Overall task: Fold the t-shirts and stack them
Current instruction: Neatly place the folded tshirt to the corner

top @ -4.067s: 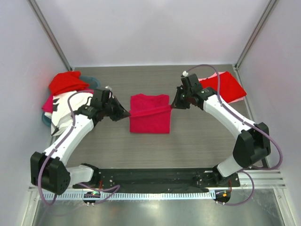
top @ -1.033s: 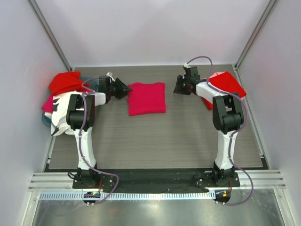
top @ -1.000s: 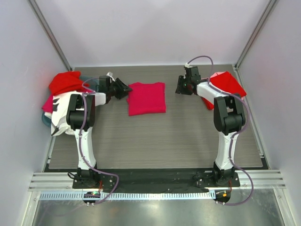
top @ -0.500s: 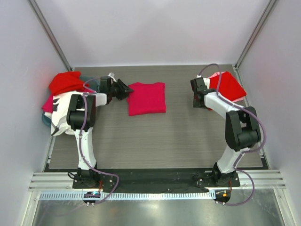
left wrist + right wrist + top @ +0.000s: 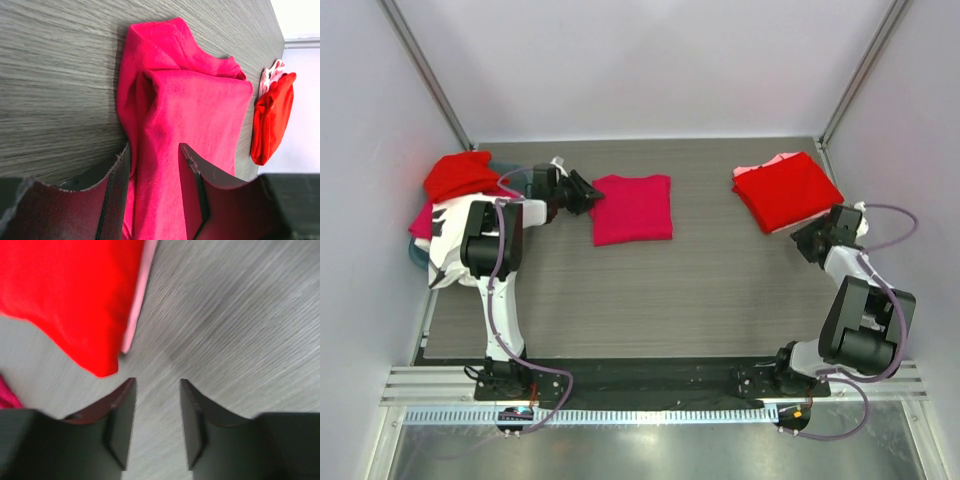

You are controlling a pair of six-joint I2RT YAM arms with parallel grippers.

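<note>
While the grey desk [image 5: 720, 290] carries a loose heap of shirts [image 5: 455, 180] at its left edge and a folded red stack [image 5: 785, 190] in its far right corner, the folded crimson t-shirt [image 5: 635, 210] lies flat at the far middle. The left claw [image 5: 588, 195] sits at that shirt's left edge, fingers parted with the fabric's border between them. The right claw [image 5: 804, 240], just beside the stack's near corner, is spread over bare desk and holds nothing.

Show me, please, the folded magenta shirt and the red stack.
folded magenta shirt [image 5: 633, 208], top external view, middle of its upper face.
red stack [image 5: 788, 190], top external view, centre of the top shirt.
</note>
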